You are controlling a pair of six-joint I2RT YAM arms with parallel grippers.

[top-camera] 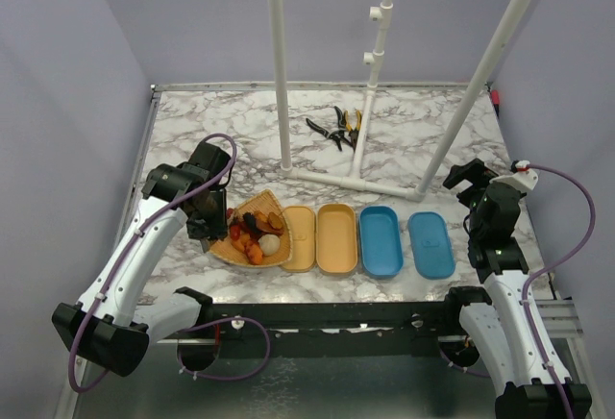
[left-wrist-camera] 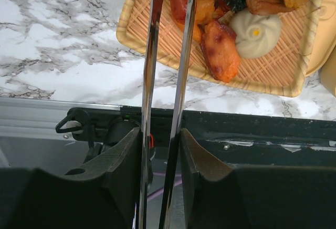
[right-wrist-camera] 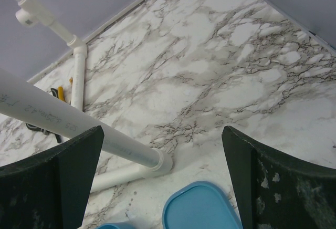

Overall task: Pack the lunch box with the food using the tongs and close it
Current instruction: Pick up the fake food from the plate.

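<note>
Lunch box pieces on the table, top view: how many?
4, in a row right of the food basket: left beige piece, right beige piece, left blue piece, right blue piece. None looks hidden.

White-shelled left arm (top-camera: 135,256) and right arm (top-camera: 509,313) with chunky black joints, a purple cable (top-camera: 72,357) looped along each. Matte black wedge fingers on left gripper (left-wrist-camera: 159,134); same on right gripper (right-wrist-camera: 163,132), flecked with pale scuffs.
</note>
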